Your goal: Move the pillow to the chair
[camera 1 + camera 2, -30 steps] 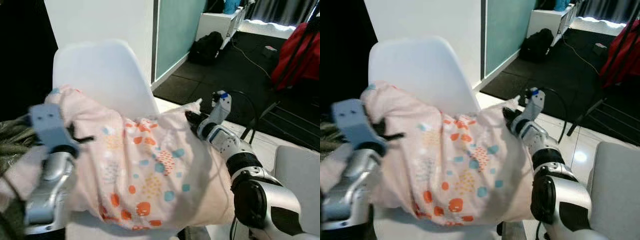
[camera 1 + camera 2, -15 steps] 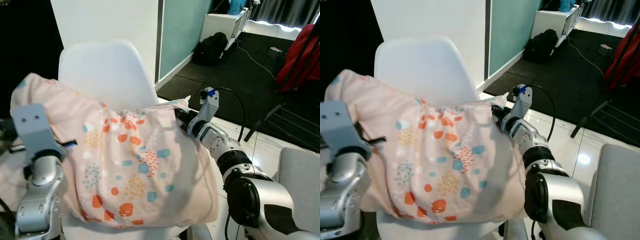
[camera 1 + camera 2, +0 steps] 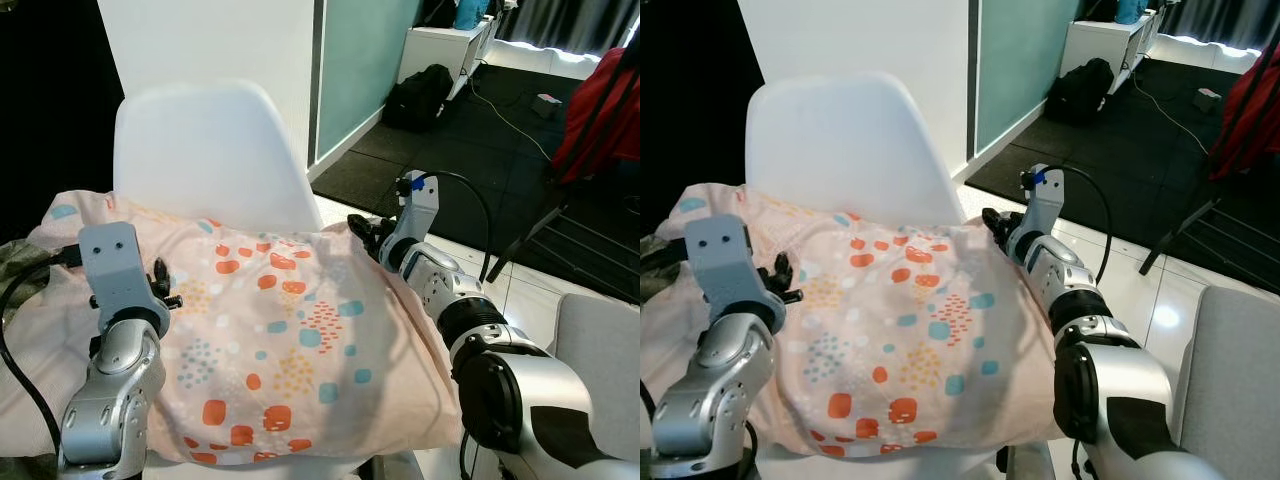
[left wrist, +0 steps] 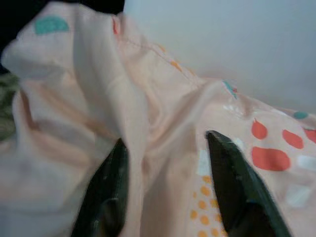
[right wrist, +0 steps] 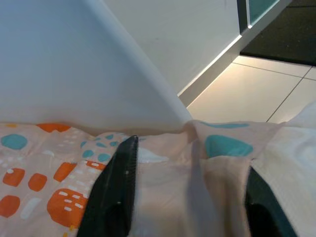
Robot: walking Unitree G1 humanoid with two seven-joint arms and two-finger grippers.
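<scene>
Pillow (image 3: 280,350): lying across the seat of the white chair (image 3: 200,150), long axis running from one gripper to the other. Left gripper (image 4: 165,187): fingers spread, fabric bunching between them. Right gripper (image 5: 190,192): likewise spread around the opposite corner. Each arm is sitting at its own end; neither is nearer.

Pale pink pillow (image 3: 290,350) with orange, teal and yellow dotted patches; white chair (image 3: 205,150); black claw fingers (image 4: 232,182).
</scene>
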